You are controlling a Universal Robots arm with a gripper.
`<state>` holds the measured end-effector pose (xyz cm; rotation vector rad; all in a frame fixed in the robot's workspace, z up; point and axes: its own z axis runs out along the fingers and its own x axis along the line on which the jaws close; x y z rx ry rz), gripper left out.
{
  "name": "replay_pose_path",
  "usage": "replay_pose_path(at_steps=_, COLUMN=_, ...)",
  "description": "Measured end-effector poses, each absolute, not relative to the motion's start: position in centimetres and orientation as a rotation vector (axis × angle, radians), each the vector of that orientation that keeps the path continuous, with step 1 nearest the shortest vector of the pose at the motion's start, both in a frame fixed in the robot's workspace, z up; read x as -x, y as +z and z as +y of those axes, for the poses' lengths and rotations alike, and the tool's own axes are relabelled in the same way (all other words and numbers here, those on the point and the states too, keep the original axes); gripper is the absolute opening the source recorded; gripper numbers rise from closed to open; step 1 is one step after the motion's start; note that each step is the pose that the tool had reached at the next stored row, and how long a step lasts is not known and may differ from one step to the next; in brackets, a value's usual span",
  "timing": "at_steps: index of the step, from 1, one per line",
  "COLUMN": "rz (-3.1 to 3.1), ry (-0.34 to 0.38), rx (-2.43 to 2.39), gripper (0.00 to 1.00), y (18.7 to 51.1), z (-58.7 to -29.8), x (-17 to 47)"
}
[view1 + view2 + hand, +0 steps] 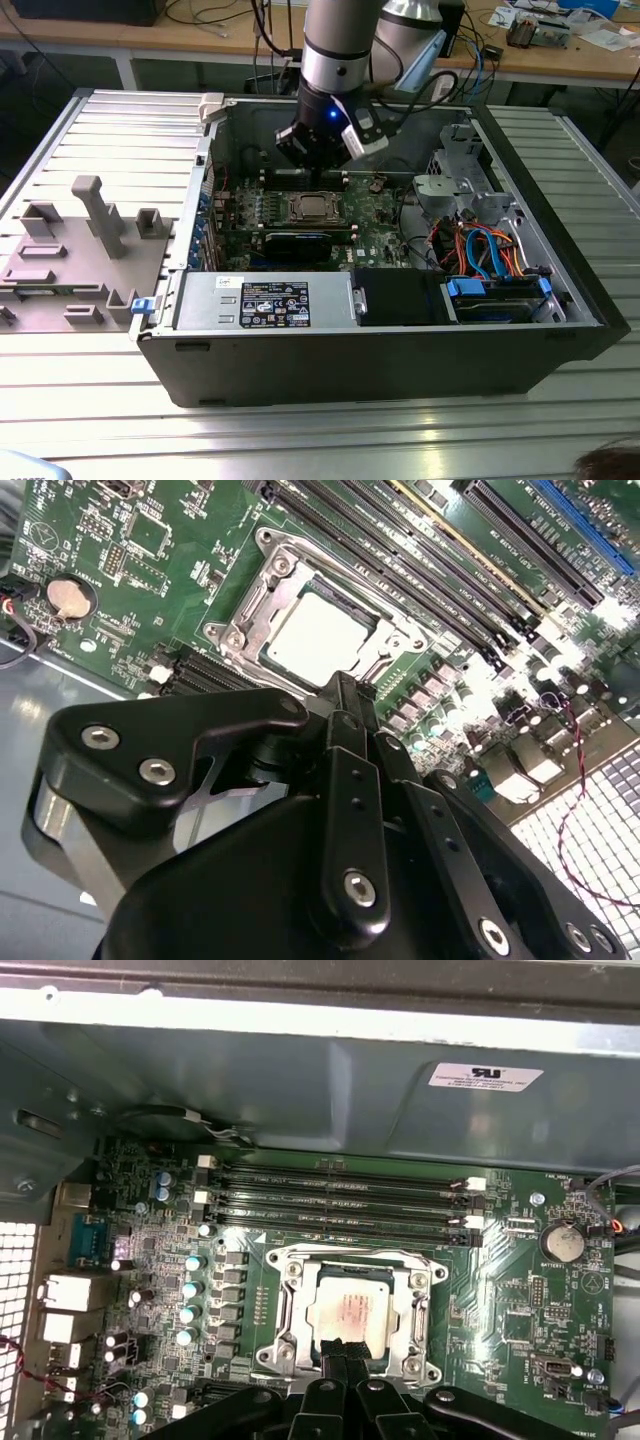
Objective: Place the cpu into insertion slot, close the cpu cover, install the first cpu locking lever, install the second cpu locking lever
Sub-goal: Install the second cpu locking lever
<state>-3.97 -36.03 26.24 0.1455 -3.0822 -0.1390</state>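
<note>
With fingers together, the tool (346,1360) hangs over the cpu (352,1312).

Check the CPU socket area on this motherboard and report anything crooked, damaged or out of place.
Nothing stands out. The cpu lies flat and square in the insertion slot, with the cpu cover down around it. The gripper sits at the socket's edge. No debris or damage shows on the motherboard.

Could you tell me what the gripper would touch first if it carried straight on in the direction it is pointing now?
Most likely the cpu, seated in the insertion slot with the cpu cover framing it. The gripper points down at the chip's near edge, though how far above it hangs is unclear.
</note>
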Motion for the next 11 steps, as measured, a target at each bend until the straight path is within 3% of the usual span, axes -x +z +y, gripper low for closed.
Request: replay_pose_path(at_steps=11, rz=-3.082, ry=-0.139, rx=-0.146, gripper=0.11, y=26.76, z=-36.03, x=3.97)
